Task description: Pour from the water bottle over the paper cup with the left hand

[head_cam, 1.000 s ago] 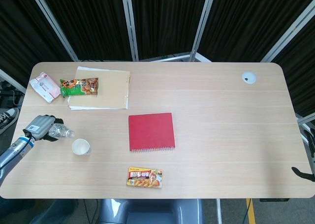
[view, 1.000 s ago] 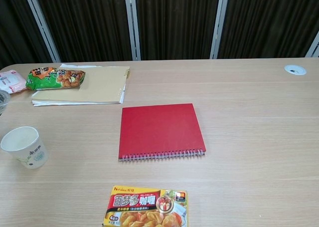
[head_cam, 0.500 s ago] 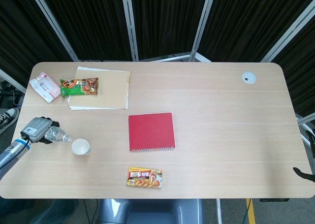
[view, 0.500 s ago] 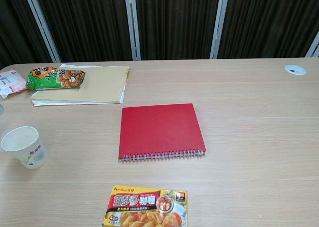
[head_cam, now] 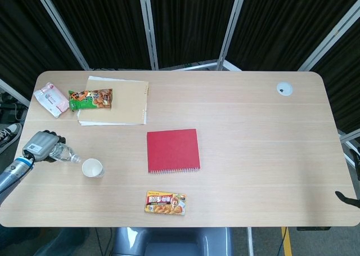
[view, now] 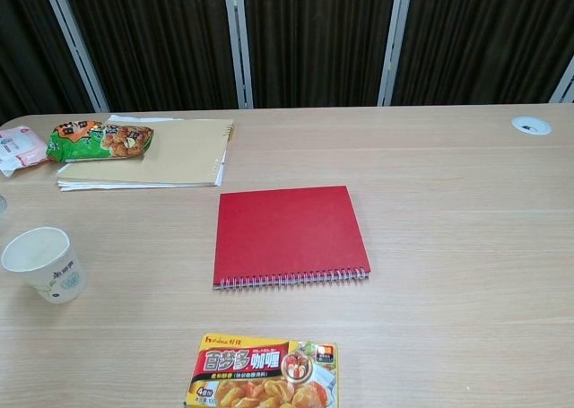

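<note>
My left hand [head_cam: 40, 146] grips a clear plastic water bottle [head_cam: 65, 153] at the table's left edge in the head view. The bottle lies tilted, its neck pointing right toward the white paper cup [head_cam: 92, 168], which stands upright just right of it and a little nearer the front. The cup [view: 43, 264] also shows at the far left of the chest view, where the hand is out of frame. Only a dark tip of my right hand [head_cam: 347, 197] pokes in at the right edge of the head view, too little to read.
A red spiral notebook [head_cam: 173, 149] lies mid-table. A yellow curry box [head_cam: 165, 202] sits near the front edge. At the back left are a tan folder [head_cam: 119, 102], a green snack bag [head_cam: 90, 98] and a pink-white packet [head_cam: 50, 98].
My left hand has drawn the bottle a little to the left and turned its neck more toward the cup. The bottle's edge has nearly slipped out of the chest view.
</note>
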